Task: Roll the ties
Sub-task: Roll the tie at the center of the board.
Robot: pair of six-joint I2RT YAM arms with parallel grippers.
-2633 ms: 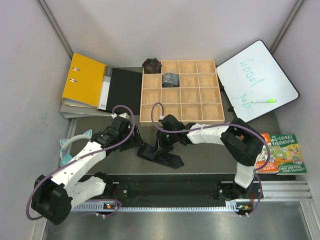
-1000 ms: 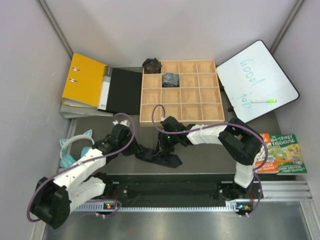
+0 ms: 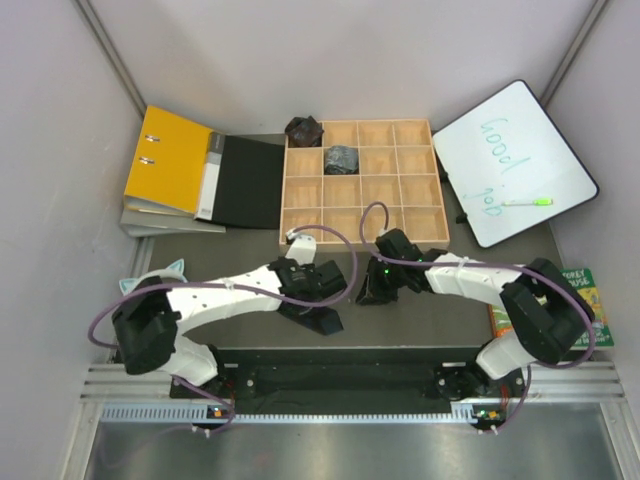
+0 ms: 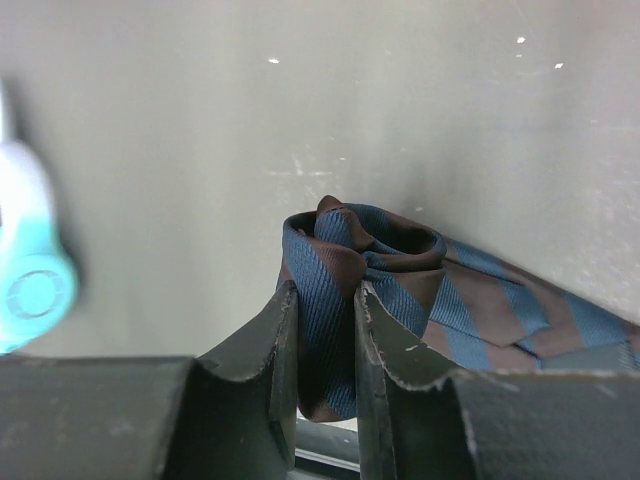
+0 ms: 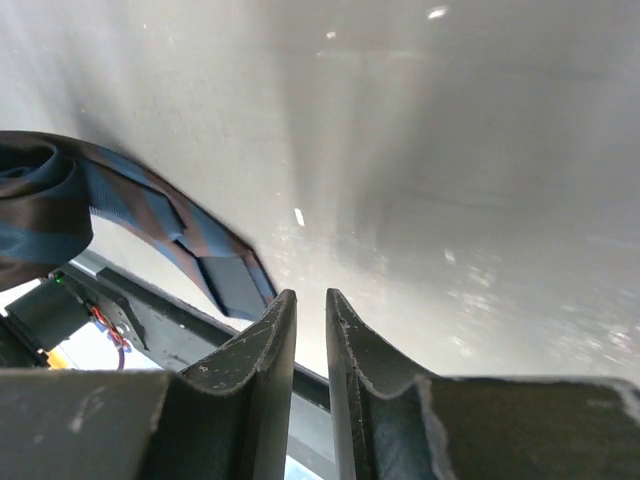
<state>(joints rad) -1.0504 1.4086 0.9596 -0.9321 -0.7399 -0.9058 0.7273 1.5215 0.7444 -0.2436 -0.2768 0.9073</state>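
A blue-and-brown striped tie (image 3: pixel 318 318) lies on the table near the front rail. My left gripper (image 3: pixel 322 288) is shut on its coiled end (image 4: pixel 345 245); the fabric is pinched between the fingers (image 4: pixel 270 350), and the rest of the strip trails right. My right gripper (image 3: pixel 373 290) sits just right of the tie, shut and empty, its tips (image 5: pixel 310 295) clear of the tie's tail (image 5: pixel 150 215). Two rolled ties sit at the wooden tray: a brownish one (image 3: pixel 303 130) at the top-left corner and a greyish one (image 3: pixel 341 158) in a cell.
The wooden grid tray (image 3: pixel 395 185) is at the back centre. A yellow binder (image 3: pixel 170 160) and a black folder cover (image 3: pixel 250 180) lie at the back left. A whiteboard (image 3: pixel 515 150) with a green marker (image 3: pixel 527 201) is at the right, with a book (image 3: pixel 585 300) below it. Teal headphones (image 3: pixel 130 288) are at the left.
My left arm has swung right and closed on the tie's coiled end. My right gripper has let go of the tie and moved right, away from it.
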